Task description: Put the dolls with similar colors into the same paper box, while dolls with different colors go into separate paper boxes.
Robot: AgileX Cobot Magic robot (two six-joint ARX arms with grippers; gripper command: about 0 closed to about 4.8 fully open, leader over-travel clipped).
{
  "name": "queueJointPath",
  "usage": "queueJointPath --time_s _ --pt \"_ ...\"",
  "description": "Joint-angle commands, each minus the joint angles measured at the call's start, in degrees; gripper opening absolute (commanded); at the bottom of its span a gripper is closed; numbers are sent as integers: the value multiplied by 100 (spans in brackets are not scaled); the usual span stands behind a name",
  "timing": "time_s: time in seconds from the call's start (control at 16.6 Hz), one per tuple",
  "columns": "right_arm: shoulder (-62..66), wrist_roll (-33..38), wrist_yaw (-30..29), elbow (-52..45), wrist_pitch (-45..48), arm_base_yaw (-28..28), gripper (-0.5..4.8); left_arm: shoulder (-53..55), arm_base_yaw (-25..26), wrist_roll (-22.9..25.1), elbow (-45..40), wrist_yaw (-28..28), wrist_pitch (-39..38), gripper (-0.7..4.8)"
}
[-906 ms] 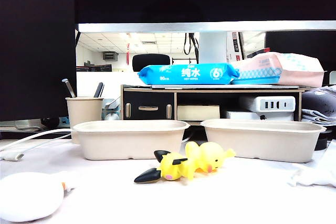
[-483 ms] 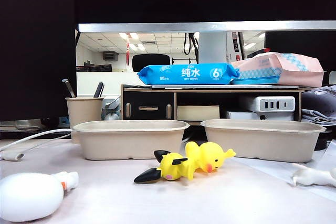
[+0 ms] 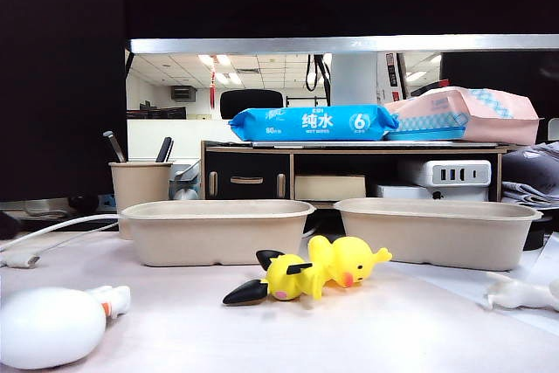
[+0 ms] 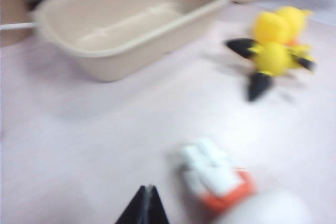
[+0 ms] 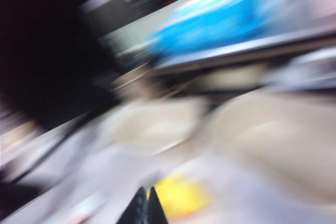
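**Sorting dolls by colour: four dolls on the table, both trays unloaded**

Lying on its side at the near left of the table (image 3: pixel 367 329): round white doll (image 3: pixel 44 328), smooth and egg-shaped, with a small white and orange end piece pointing toward the middle. Seen close up in the left wrist view as a blurred white block with an orange band.

Lying at table centre, in front of the gap between the trays: yellow mouse doll (image 3: pixel 281 279), bright yellow, pink cheek, black-tipped pointed ears, one long black ear flat on the table. Touching it from behind: yellow duck doll (image 3: pixel 352 259), rounded body and head, orange beak, tipped over on its side.

Standing side by side behind the dolls: left paper box (image 3: pixel 217 231) and right paper box (image 3: pixel 437 231), alike in form, beige moulded pulp, oblong, rounded corners, rolled rim. Nothing visible above either rim.

Left gripper (image 4: pixel 146 208): black fingertips pressed together to one point, low over the table just beside the white doll's orange end, clamped on nothing.

Right gripper (image 5: pixel 144 207): black fingertips together, holding nothing; view heavily blurred, with a yellow patch just beyond the tips.

Standing behind the left tray: beige pen cup (image 3: pixel 140 184). Resting on the rear shelf: blue wipes pack (image 3: pixel 313 123)
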Motion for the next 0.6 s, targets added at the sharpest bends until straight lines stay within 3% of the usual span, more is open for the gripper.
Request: queueJointPath --time_s 0.06,0.18,0.3,0.6 --pt "-2 1220 -726 96 151 330 -1 116 -221 7 11 26 76 -5" --pt "2 1355 -752 289 271 717 -1 140 -208 9 9 15 76 -5" --pt "577 1239 -407 1001 256 1965 -1 138 -208 7 9 17 79 -5" --pt "3340 -699 -402 2236 -1008 3178 -1 111 -188 9 9 20 79 -5"
